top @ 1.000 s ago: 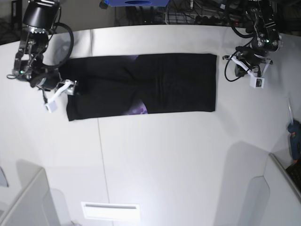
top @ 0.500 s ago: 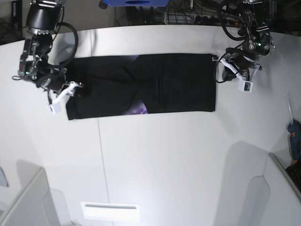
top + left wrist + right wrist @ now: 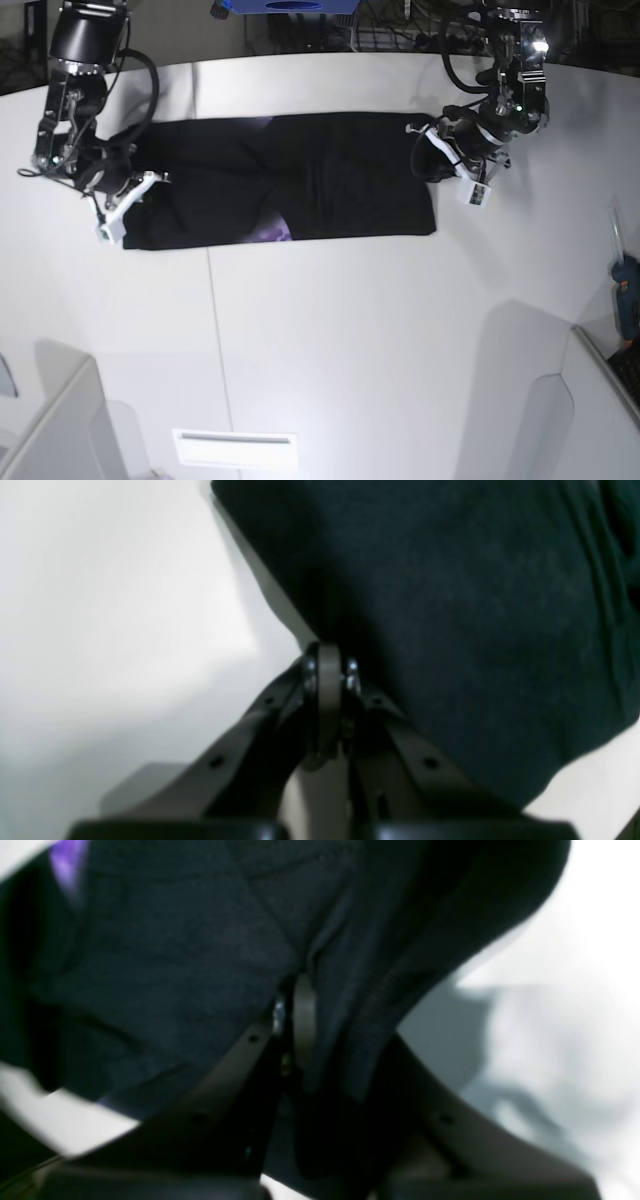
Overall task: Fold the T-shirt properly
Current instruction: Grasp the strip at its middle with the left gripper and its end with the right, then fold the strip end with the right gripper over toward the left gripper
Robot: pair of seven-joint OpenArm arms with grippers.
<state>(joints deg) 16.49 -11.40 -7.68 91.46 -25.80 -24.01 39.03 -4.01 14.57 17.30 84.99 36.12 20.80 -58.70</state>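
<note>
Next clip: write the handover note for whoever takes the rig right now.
Left gripper: shut on the T-shirt's edge, at the base view's right end.
Right gripper: shut on the shirt at the other end.
Shirt: flat on the table as a long band, a bit of purple print showing at the lower edge.
Done: sides apparently folded in.
Left: fold the band end over end.

Both matte black jointed arms carry looping black cables and white wrist fittings, each ending in a black pincer with small screw holes and what seems a grey rubbery pad, though blurred.
</note>
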